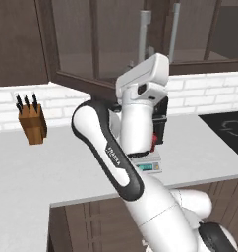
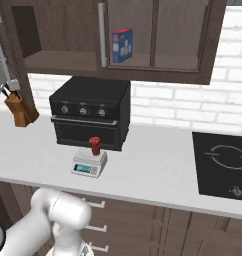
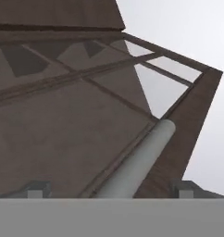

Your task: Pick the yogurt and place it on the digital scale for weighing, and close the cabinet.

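The hand (image 3: 111, 193) looks right up at the cabinet (image 3: 63, 120) door, brown with see-through panels, and the long grey handle (image 3: 141, 162) slants down between the two small finger tips (image 3: 37, 190), with pale grey space past the door's edge.

The cabinet (image 2: 158, 75) is dark brown wood with translucent, faintly glossy door panels and a smooth matt grey handle (image 3: 141, 157). The counter (image 2: 153, 175) looks matt pale grey, the wall (image 2: 193, 107) white brick. The oven (image 2: 90, 112) is matt black, the scale (image 2: 89, 162) smooth white plastic, the yogurt (image 2: 95, 146) glossy red. The knife block (image 1: 33, 125) looks wooden.
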